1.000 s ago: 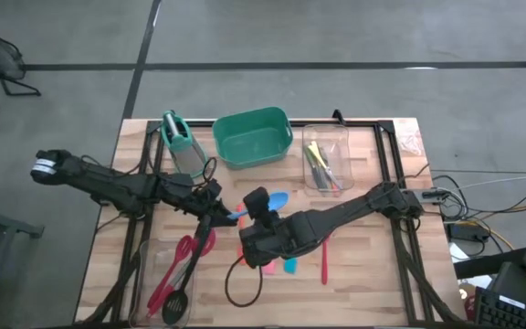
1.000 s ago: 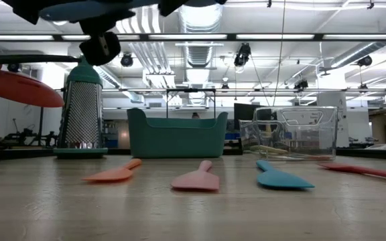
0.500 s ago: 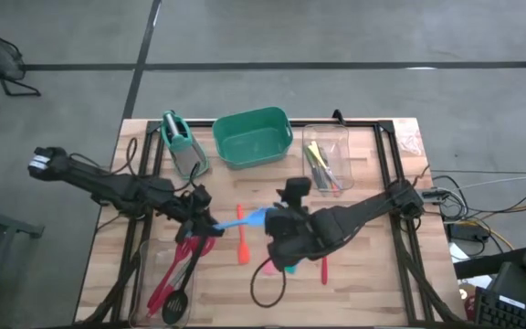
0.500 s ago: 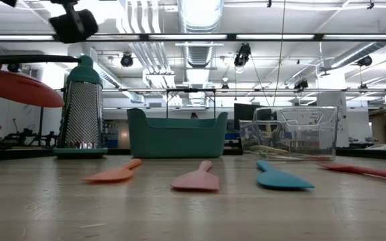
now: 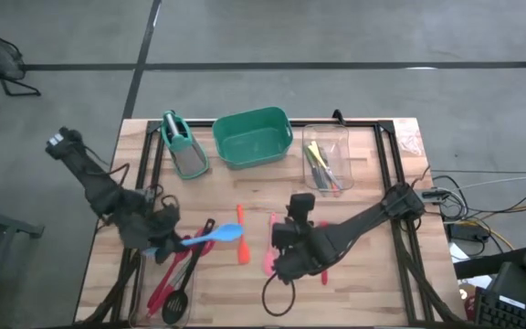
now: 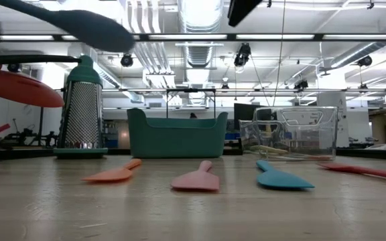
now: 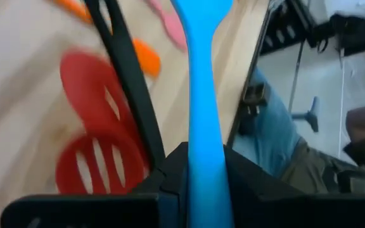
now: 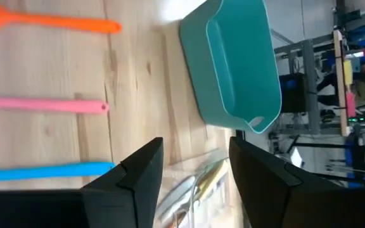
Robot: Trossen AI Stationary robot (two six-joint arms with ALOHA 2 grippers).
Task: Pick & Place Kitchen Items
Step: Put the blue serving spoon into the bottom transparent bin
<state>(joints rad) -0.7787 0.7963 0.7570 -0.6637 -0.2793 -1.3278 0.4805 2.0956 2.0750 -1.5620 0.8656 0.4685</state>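
My left gripper (image 5: pixel 170 243) is shut on a blue spoon (image 5: pixel 214 235) held in the air over the near left of the table; its bowl also shows at the top of the low view (image 6: pixel 92 27). Below it a clear bin (image 5: pixel 144 267) holds red slotted turners (image 7: pixel 94 158) and a black ladle (image 5: pixel 176 306). My right gripper (image 5: pixel 286 236) is open and empty above mid-table. An orange spatula (image 5: pixel 241 234), a pink spatula (image 6: pixel 196 179), a blue spatula (image 6: pixel 280 178) and a red one (image 5: pixel 325 270) lie flat on the wood. My left gripper pinches the blue spoon's handle (image 7: pixel 204 171) between its two fingers, away from the bowl. The fingers lie along the handle, coming from the table's left. The spoon sticks out ahead of them toward the right, roughly level and lifted clear.
A metal grater (image 5: pixel 183 146), a green tub (image 5: pixel 252 137) and a clear bin (image 5: pixel 325 157) with yellow-handled tools stand along the far edge. A person's leg (image 7: pixel 277 133) shows beyond the table's edge.
My left gripper has carried the blue spoon from mid-table toward the left and near edges, to above the left bin. My right gripper, earlier close to the spoon's bowl, has moved toward the right and near edges, away from the spoon.
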